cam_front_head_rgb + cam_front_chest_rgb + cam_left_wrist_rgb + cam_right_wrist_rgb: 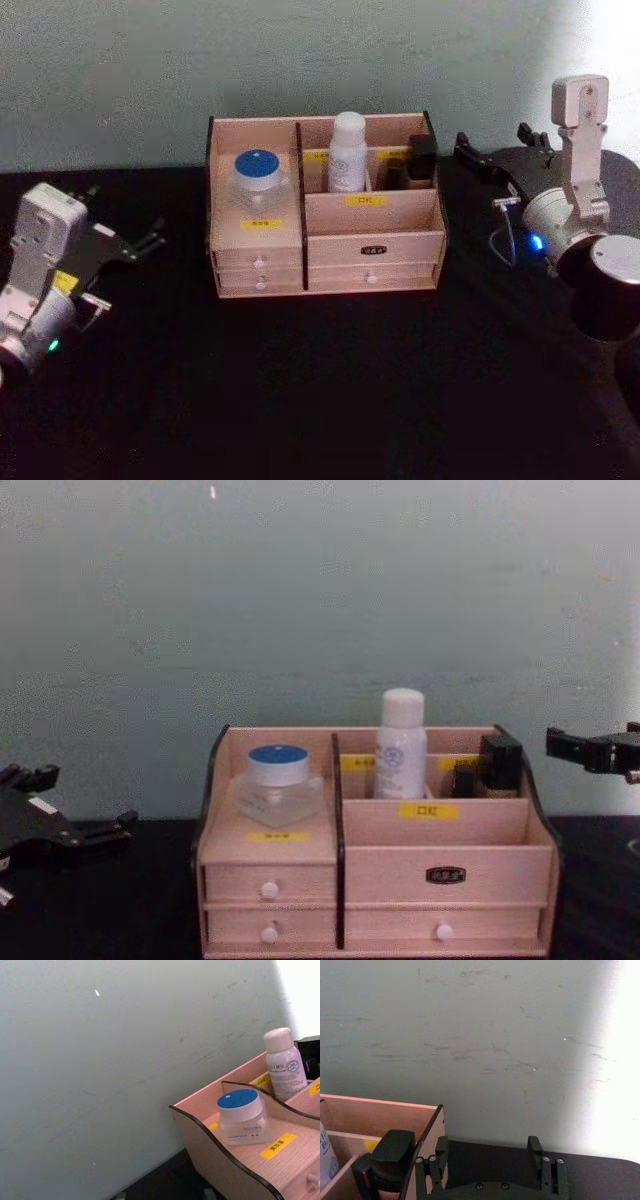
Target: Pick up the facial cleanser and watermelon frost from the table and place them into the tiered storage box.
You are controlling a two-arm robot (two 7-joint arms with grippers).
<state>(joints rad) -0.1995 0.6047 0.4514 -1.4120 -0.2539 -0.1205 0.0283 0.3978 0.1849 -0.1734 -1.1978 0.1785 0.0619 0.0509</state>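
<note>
The tiered storage box stands at the back middle of the black table. Upright in its rear middle compartment is a white capped bottle, likely the watermelon frost. A dark black-capped container, likely the facial cleanser, stands in the rear right compartment and also appears in the right wrist view. My right gripper hovers open just right of the box, holding nothing. To the left of the box, well apart from it, my left gripper is open and holds nothing.
A clear jar with a blue lid sits on the box's left shelf. Two rows of drawers with white knobs face me. A pale wall rises directly behind the box. Black tabletop stretches in front.
</note>
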